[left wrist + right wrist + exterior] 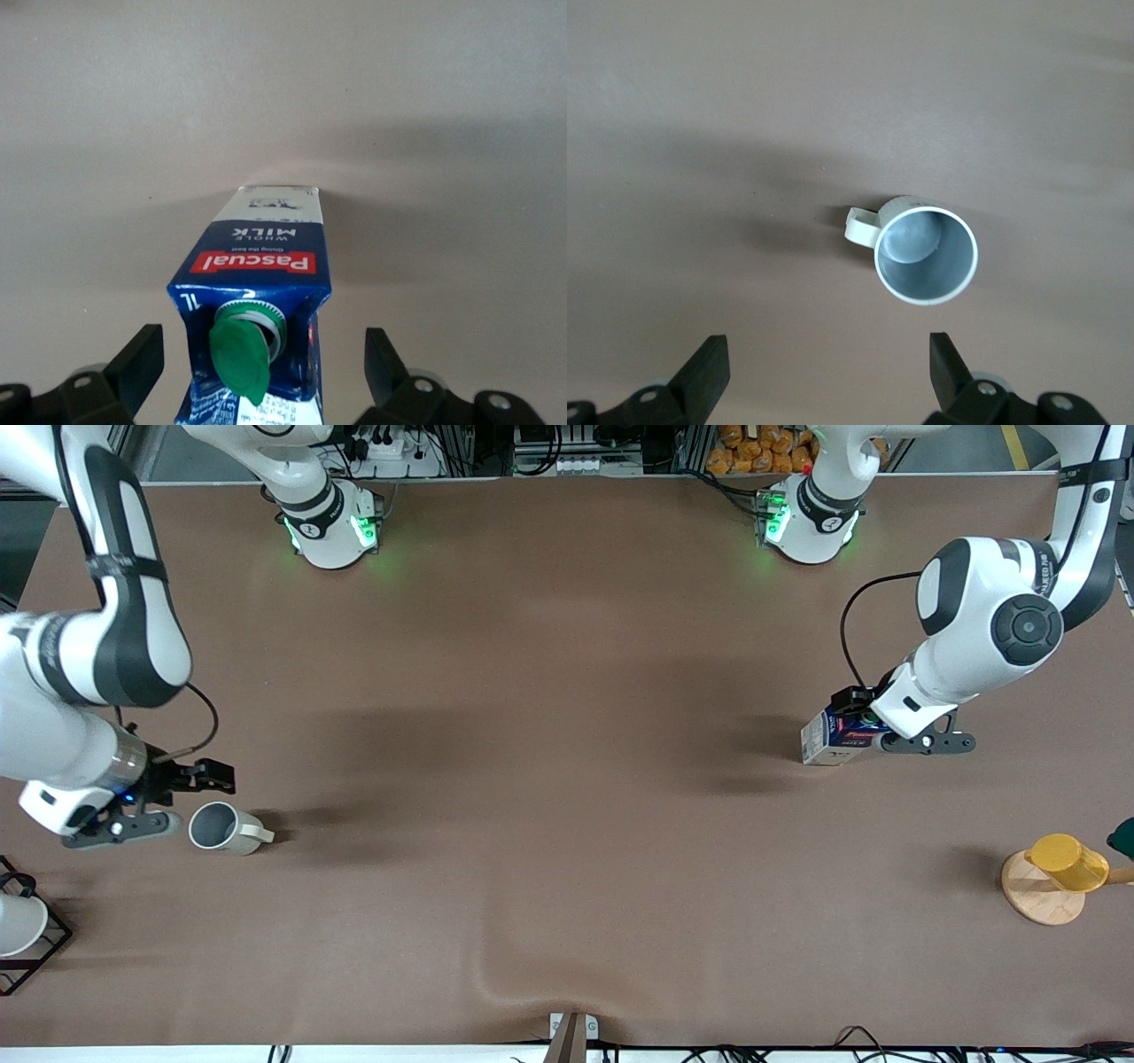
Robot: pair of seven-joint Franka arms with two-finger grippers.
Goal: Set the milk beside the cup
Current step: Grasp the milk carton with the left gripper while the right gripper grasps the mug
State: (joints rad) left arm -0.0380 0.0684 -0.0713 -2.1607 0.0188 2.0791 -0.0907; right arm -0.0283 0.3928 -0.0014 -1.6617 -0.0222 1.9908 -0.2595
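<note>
Grasping was the step in hand: the left end effector (257,372) stood spread around the upright dark blue milk carton (834,737), untouched, well apart from the pale grey mug (221,828), where the right end effector (188,778) was moving, spread. Next, closing and carrying seemed needed.

Brown table under even indoor light

A brown cloth covered the table (549,691), lying flat with a straight edge nearest the front camera. Along the top ran metal framing with a power strip (394,450), cables and orange packets (762,447).
</note>
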